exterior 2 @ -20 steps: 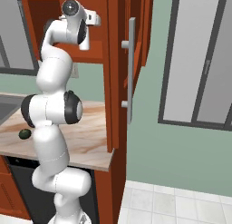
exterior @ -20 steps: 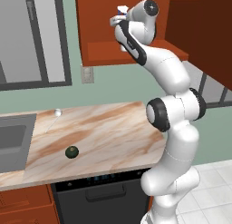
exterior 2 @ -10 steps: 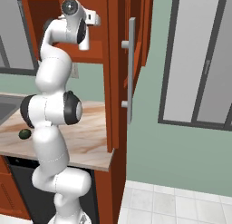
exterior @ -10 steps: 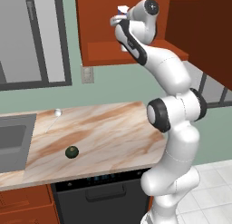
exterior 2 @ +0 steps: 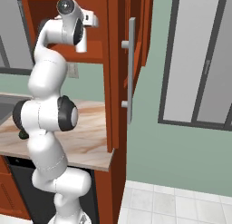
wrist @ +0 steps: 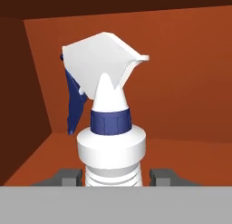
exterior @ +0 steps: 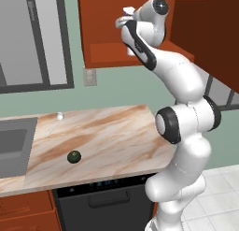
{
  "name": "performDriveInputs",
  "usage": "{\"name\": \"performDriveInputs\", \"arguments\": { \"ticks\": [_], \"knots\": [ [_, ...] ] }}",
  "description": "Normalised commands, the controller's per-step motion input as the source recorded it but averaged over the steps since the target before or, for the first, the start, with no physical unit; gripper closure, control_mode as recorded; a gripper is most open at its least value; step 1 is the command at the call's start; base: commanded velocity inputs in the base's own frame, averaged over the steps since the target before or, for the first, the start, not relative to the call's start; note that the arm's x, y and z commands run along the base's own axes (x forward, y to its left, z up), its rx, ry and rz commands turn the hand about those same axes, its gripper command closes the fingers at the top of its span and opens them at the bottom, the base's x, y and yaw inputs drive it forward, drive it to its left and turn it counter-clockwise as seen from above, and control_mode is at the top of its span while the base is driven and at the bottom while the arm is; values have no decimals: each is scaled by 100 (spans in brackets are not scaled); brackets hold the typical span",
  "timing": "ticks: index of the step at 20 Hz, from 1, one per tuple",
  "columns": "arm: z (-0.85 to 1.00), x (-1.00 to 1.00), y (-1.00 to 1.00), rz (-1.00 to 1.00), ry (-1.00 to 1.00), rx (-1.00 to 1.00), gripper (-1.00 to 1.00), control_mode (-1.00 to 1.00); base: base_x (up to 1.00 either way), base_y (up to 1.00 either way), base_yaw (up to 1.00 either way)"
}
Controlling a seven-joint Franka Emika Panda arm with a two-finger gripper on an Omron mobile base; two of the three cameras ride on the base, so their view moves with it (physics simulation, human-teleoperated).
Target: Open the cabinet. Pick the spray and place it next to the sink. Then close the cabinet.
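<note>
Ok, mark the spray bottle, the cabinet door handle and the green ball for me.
spray [wrist: 111, 150], hand view, on the white shoulder below the blue collar.
cabinet door handle [exterior 2: 131, 69], right base view, on the middle of the grey vertical bar.
green ball [exterior: 73, 156], left base view, on its centre, on the counter.

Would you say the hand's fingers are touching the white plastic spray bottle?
Cannot tell: in the hand view, the fingers flank the white plastic spray bottle, but the contact line is hidden.
</note>
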Motion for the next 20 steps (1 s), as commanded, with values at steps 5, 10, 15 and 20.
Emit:
{"name": "performDriveInputs", "arguments": {
  "ticks": [5, 10, 15, 20],
  "knots": [
    [-9, -45, -7, 0, -1, 1, 100, -100, 0, 0, 0],
    [-8, -53, -9, 0, -3, 2, 100, -100, 0, 0, 0],
    [-6, -57, -9, 0, -2, 3, 100, -100, 0, 0, 0],
    [-3, -57, -4, 0, 0, 4, 100, -100, 0, 0, 0]
  ]
}}
